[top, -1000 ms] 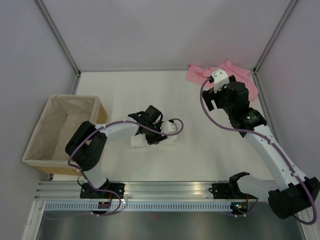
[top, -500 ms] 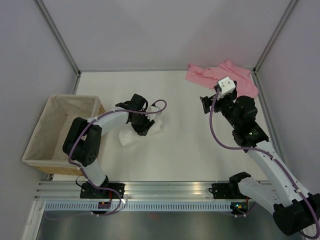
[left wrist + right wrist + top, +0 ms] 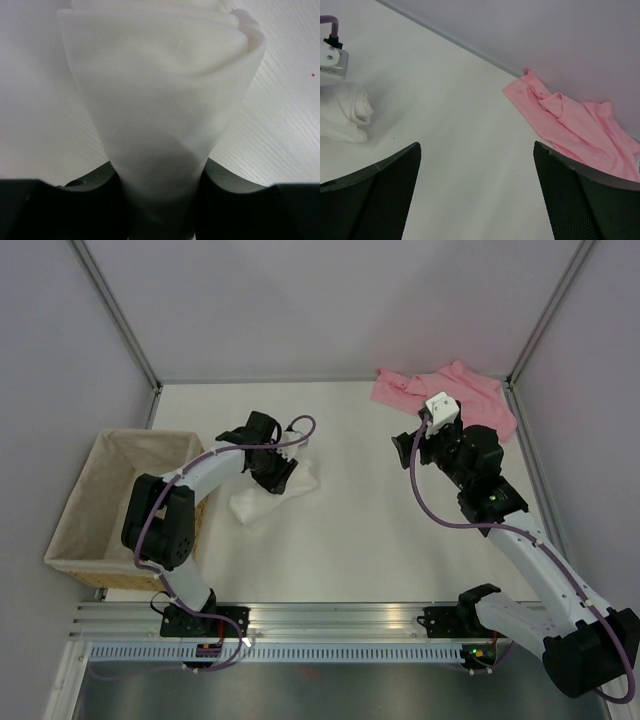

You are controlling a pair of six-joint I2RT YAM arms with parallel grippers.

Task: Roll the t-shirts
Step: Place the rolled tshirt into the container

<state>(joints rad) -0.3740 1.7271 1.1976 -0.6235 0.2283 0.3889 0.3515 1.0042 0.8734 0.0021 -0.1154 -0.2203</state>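
Observation:
The white t-shirt (image 3: 262, 500) lies as a rolled bundle left of the table's middle. My left gripper (image 3: 275, 468) is shut on its middle. In the left wrist view the white cloth (image 3: 160, 110) fills the middle of the frame and is pinched between the black fingers (image 3: 50, 210). The pink t-shirt (image 3: 455, 390) lies crumpled in the far right corner, and it also shows in the right wrist view (image 3: 575, 130). My right gripper (image 3: 404, 447) is open and empty, left of and nearer than the pink shirt, with bare table between its fingers (image 3: 375, 200). The white roll (image 3: 345, 112) shows at that view's left.
A wicker basket with a cloth liner (image 3: 75, 530) stands at the table's left edge, just left of the white bundle. Grey walls and metal posts (image 3: 115, 315) close in the table at the back and sides.
My left gripper has dragged the white bundle left and farther back, toward the basket. My right gripper has drawn away from the pink shirt, slightly to the left.

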